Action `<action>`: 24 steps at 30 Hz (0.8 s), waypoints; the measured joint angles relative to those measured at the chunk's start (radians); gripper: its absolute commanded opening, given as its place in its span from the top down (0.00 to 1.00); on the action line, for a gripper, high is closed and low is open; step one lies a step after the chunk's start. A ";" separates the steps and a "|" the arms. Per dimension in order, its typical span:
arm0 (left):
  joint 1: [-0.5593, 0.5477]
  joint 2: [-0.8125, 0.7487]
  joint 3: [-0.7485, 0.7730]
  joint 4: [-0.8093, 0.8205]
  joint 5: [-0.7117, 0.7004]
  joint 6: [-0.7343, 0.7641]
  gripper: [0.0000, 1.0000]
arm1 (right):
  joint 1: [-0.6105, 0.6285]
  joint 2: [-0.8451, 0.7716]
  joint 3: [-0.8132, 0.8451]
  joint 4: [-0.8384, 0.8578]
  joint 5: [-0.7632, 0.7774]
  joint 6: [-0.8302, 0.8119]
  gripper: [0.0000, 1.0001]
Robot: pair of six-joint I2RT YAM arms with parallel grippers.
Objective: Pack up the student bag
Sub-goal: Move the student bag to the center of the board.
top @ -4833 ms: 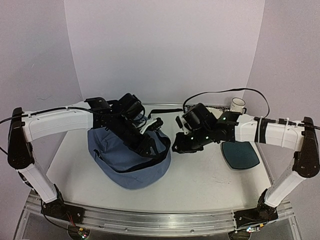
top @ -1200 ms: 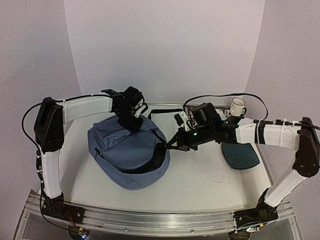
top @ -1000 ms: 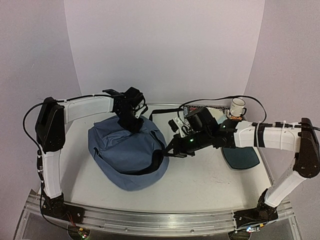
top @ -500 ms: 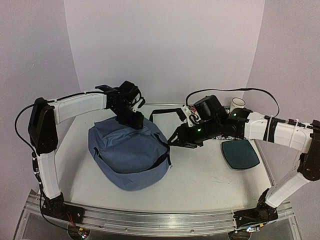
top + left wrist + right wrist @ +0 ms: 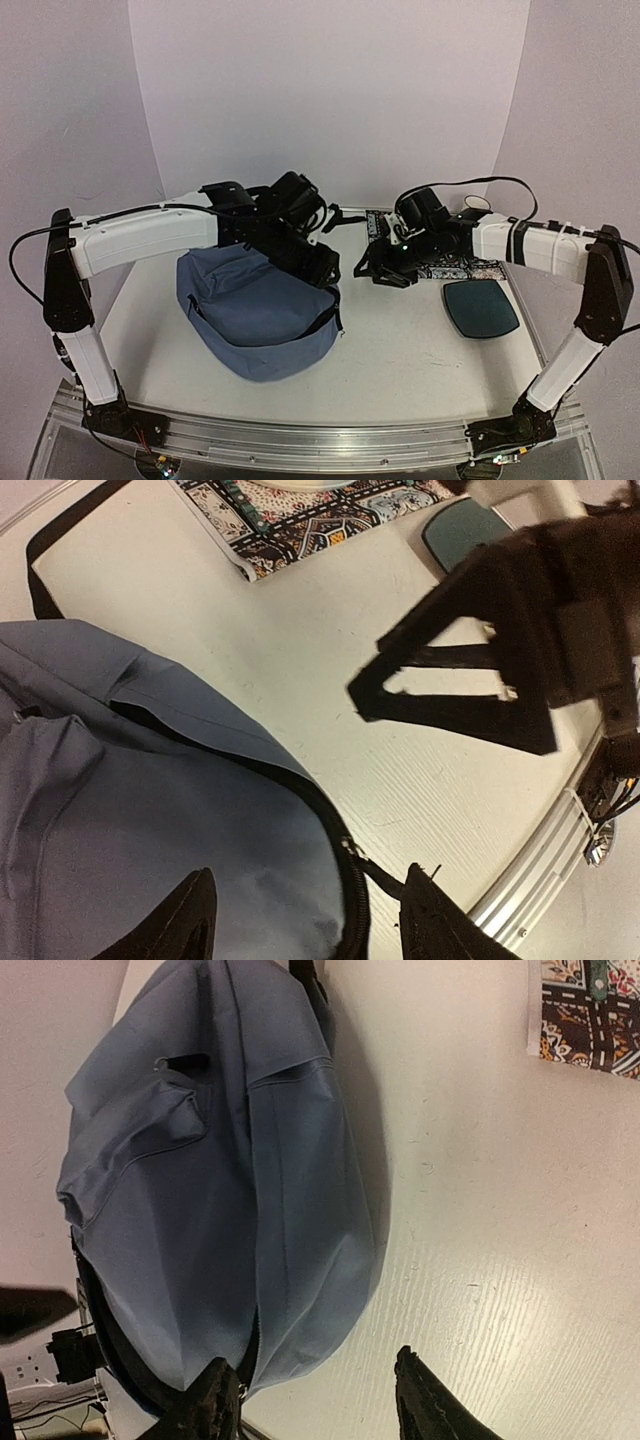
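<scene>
The left end effector (image 5: pixel 312 920) is seen released: its two fingertips (image 5: pixel 195 912) stand apart with nothing clamped between them. Below that gap lie the right-hand edge of the student bag (image 5: pixel 120 810) and its dark zip line, with bare worktop (image 5: pixel 330 650) beyond. From above, the left end effector (image 5: pixel 315 262) is placed over the far right corner of the student bag (image 5: pixel 255 320). Whether the fabric is touched cannot be told.

The right end effector (image 5: pixel 318 1405) is likewise released, its fingers parted and empty over the pale worktop (image 5: pixel 500 1290). In the top view the right end effector (image 5: pixel 378 270) is set just beside the bag's right edge, apart from it, between the bag and a patterned mat (image 5: pixel 455 268).

The student bag (image 5: pixel 200 1180) lies flat on the left half of the worktop (image 5: pixel 400 360), slate-blue, with a dark band along its near right side. A black strap (image 5: pixel 340 222) trails from its far edge toward the middle of the worktop.

The patterned mat (image 5: pixel 300 520) is laid at the far right. A dark teal oval pad (image 5: pixel 480 307) is placed just nearer than the mat. A white mug (image 5: pixel 478 205) is partly hidden behind the right arm, at the far right.
</scene>
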 measured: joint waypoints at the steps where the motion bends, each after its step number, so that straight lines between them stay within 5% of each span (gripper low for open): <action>1: -0.019 0.000 -0.001 0.000 -0.006 -0.015 0.36 | -0.002 0.018 0.000 0.006 -0.001 0.009 0.45; 20: -0.188 0.118 -0.001 -0.023 -0.113 -0.264 0.42 | -0.012 0.154 0.006 0.150 -0.158 0.110 0.43; 24: -0.202 0.135 0.011 -0.055 -0.149 -0.314 0.43 | -0.003 0.173 0.006 0.174 -0.202 0.126 0.51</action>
